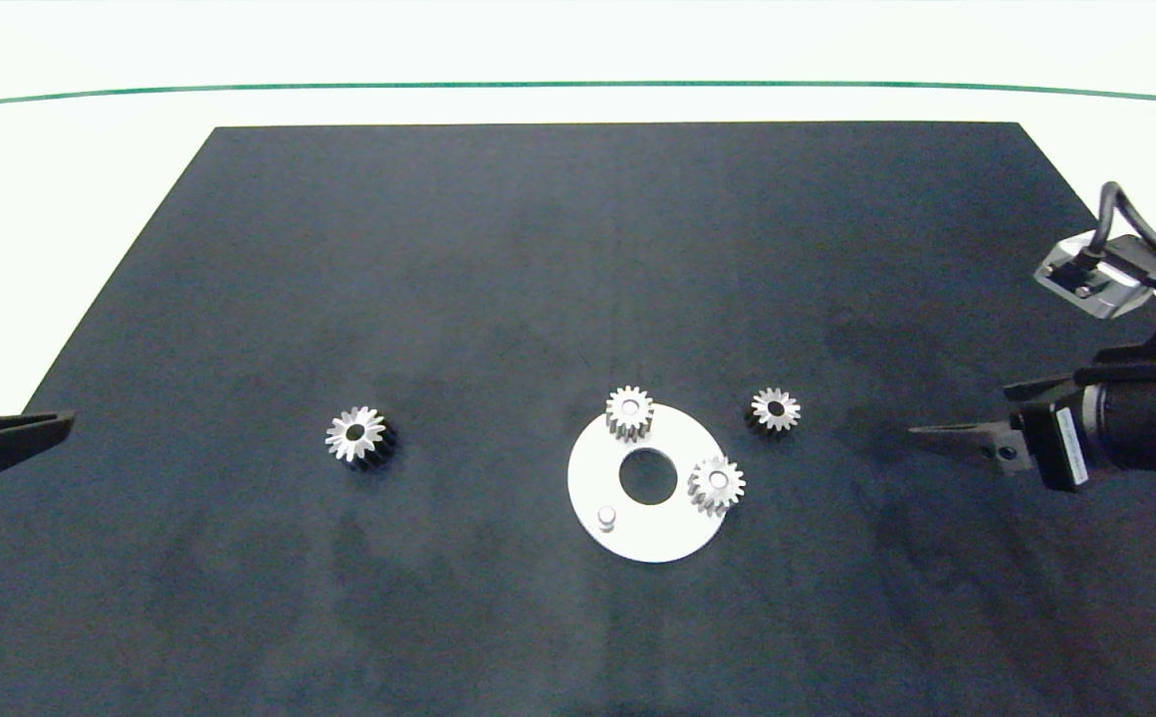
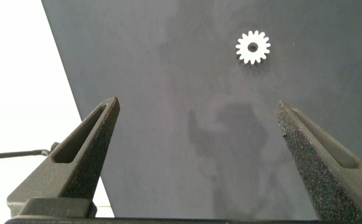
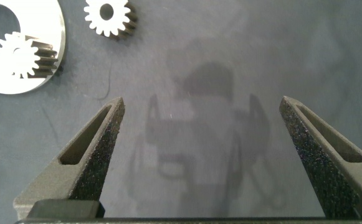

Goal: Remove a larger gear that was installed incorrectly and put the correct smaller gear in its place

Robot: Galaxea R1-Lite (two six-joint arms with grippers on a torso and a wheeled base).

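Dark mat (image 1: 578, 249) spread over a white desk (image 1: 60, 179), carrying everything. Toward the mat's near edge, right of centre: a white round plate (image 1: 652, 533) with a central hole, two duller gears seated on pegs at its far side (image 1: 629, 410) and right side (image 1: 717, 484), and one bare peg (image 1: 606, 516) at its near-left.

Left of the plate, well apart on bare mat: the larger gear (image 1: 358, 435), lying flat, star face up, already off the plate. Just beyond the plate's right rim, also flat on the mat: the smaller gear (image 1: 775, 408).

Right gripper (image 3: 199, 155) low over the mat near its right edge, jaws spread wide, empty, pointed toward the smaller gear. Left gripper (image 2: 196, 155) moving at the mat's left edge, jaws likewise spread, empty.

Smaller gear likely stiff, dense for its size, slick on the polished face; best pinched across opposite teeth on the dark flank, level, bore kept free for the bare peg.
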